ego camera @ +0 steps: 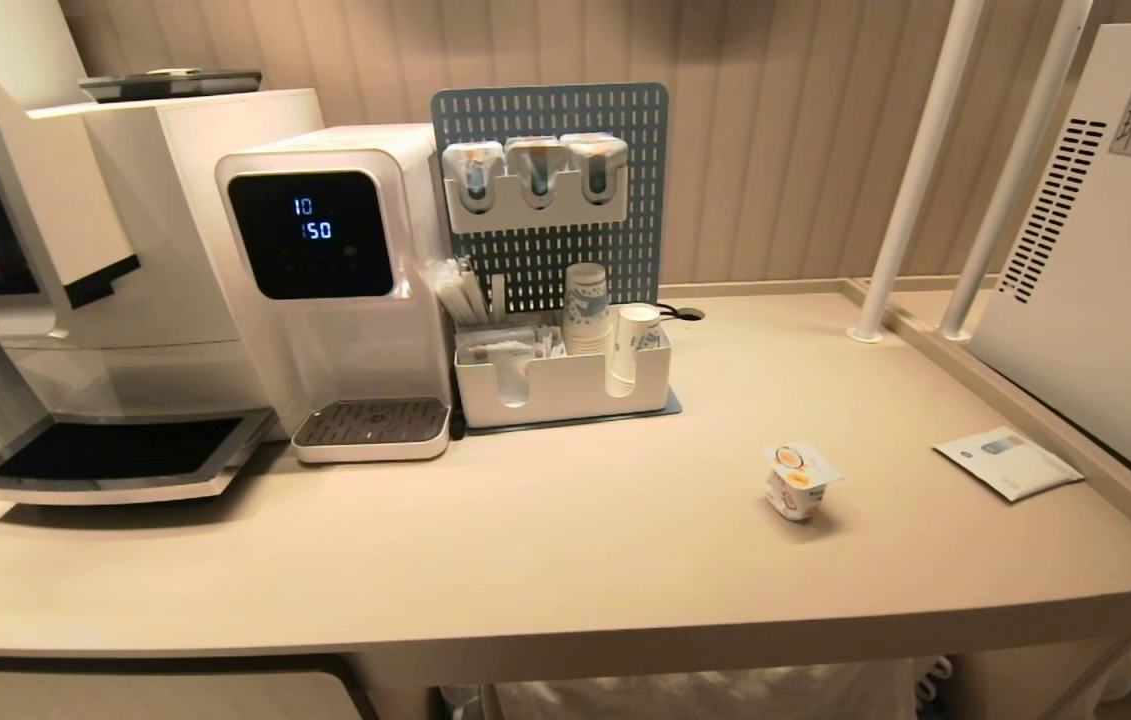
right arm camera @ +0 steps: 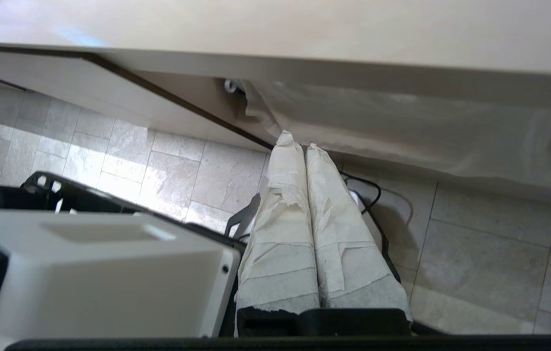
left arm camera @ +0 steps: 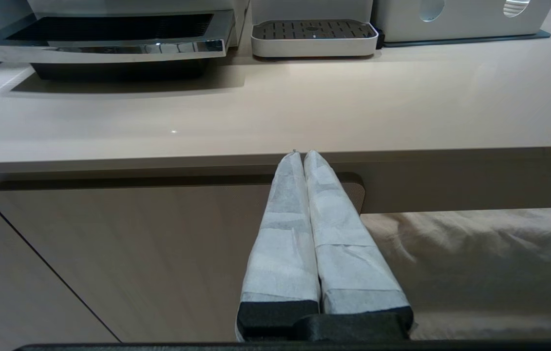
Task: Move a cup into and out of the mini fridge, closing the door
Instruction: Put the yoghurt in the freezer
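Observation:
The cup (ego camera: 799,481), small, white, with orange fruit marks and a square foil lid, stands on the beige counter (ego camera: 525,540) right of the middle. At the far right, past a raised ledge, the mini fridge (ego camera: 1105,270) shows its white side with black vent slots and a warning sticker; its door is out of view. Only the tip of my right gripper shows in the head view, at the lower right edge. My left gripper (left arm camera: 302,153) is shut and empty, below the counter's front edge by a cabinet door. My right gripper (right arm camera: 299,141) is shut and empty, below the counter's edge, above the tiled floor.
A water dispenser (ego camera: 335,290) with a black screen and a coffee machine (ego camera: 45,280) stand at the left. A pegboard organiser (ego camera: 565,370) holds tall paper cups. A flat packet (ego camera: 1008,461) lies near the ledge. Two white poles (ego camera: 965,170) rise beside the fridge.

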